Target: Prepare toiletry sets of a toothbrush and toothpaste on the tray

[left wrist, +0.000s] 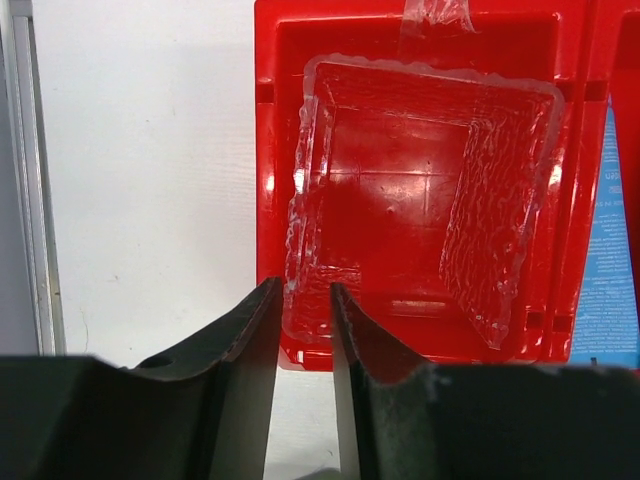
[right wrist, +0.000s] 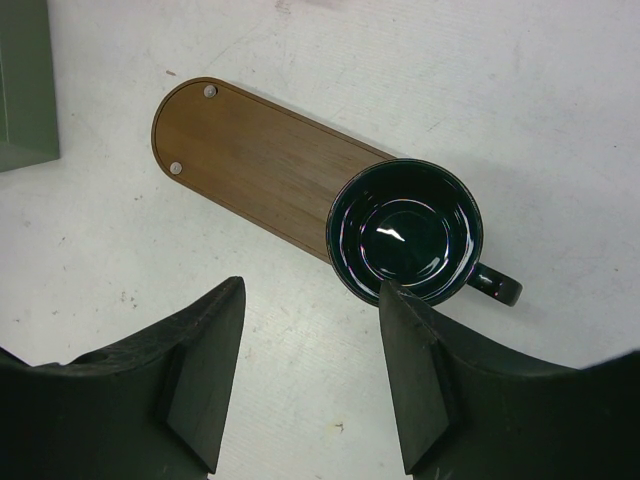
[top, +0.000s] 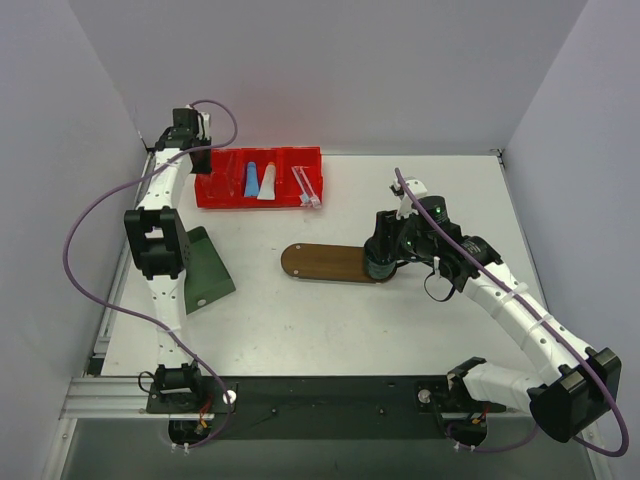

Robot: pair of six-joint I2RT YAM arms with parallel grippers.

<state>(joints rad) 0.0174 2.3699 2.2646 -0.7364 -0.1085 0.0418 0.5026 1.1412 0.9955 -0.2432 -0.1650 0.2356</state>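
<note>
The blue toothpaste tube (top: 251,180) and the white tube (top: 267,183) lie in the middle compartment of the red bin (top: 258,198). The two pale toothbrushes (top: 308,187) lie in its right compartment. The brown oval tray (top: 322,263) lies mid-table with a dark green mug (right wrist: 405,230) standing on its right end. My left gripper (top: 199,158) hovers at the bin's left end, narrowly open (left wrist: 300,290) and holding nothing, over a clear plastic liner (left wrist: 420,190). My right gripper (right wrist: 310,285) is partly open and empty just in front of the mug, above the tray's right end (top: 390,245).
A dark green box (top: 205,270) lies at the left beside the left arm, and also shows in the right wrist view (right wrist: 25,80). The blue tube's edge (left wrist: 610,250) shows at the right of the left wrist view. White walls enclose the table on three sides.
</note>
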